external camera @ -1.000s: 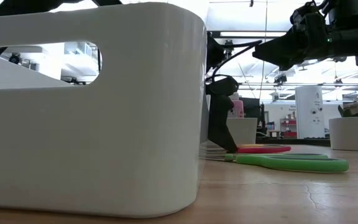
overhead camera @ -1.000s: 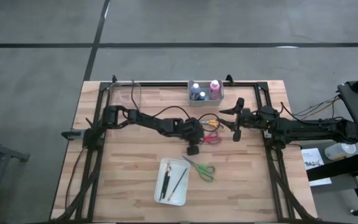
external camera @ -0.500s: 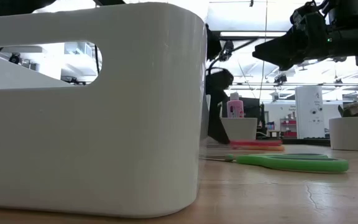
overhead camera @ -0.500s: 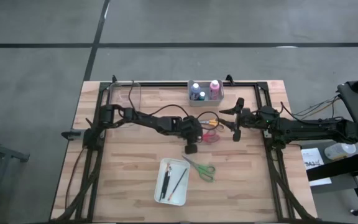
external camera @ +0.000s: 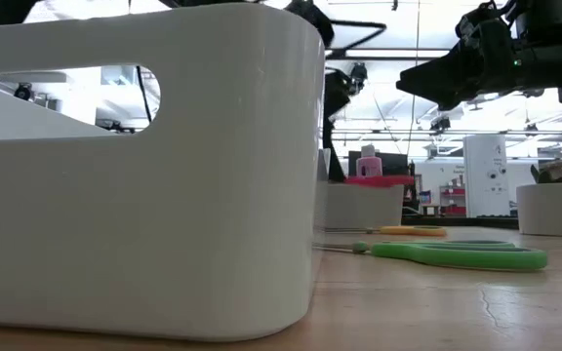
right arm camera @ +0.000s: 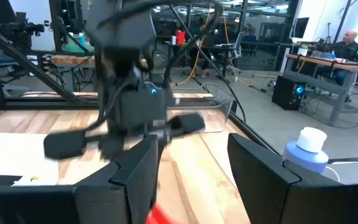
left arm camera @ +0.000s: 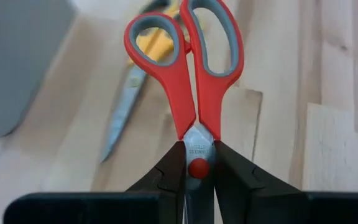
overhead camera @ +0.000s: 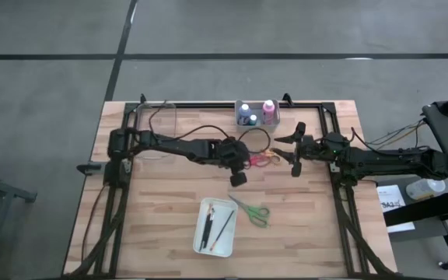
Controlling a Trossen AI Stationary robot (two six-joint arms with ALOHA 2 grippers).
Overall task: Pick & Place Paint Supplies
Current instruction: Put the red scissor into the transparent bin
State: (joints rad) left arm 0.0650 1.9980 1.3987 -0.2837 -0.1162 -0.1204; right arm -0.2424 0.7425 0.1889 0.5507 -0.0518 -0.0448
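Observation:
My left gripper (overhead camera: 245, 162) hangs above the table's middle, shut on the red-handled scissors (overhead camera: 257, 161), which show lifted in the low view (external camera: 374, 180). The orange-handled scissors (overhead camera: 269, 154) lie flat on the table just beyond and beneath them (left arm camera: 143, 56). The green-handled scissors (overhead camera: 250, 210) lie flat near the white tray (overhead camera: 229, 243), which holds the thin dark brushes (overhead camera: 208, 228). The capped bottles (overhead camera: 257, 114) stand in a grey bin at the far edge. My right gripper (overhead camera: 295, 148) waits open, right of the scissors, touching nothing. My left gripper pinches the red scissors at the pivot (left arm camera: 197, 167), where blades and handles meet, between its two fingers (left arm camera: 166, 171). The fingers lie along the scissors, with the handle loops (left arm camera: 185, 43) pointing away past the fingertips. The scissors are lifted clear of the table and held about level.
A clear bin (overhead camera: 164, 118) sits at the table's far left. The white tray's wall (external camera: 144, 166) fills the left of the low view. Black frame rails run along the table's left, right and far sides. Bare wood lies at the near left and near right.
My left gripper has risen from the table and drawn a little toward the far edge, carrying the red scissors up clear of the wood. The orange scissors have stayed on the table. My right gripper has kept still.

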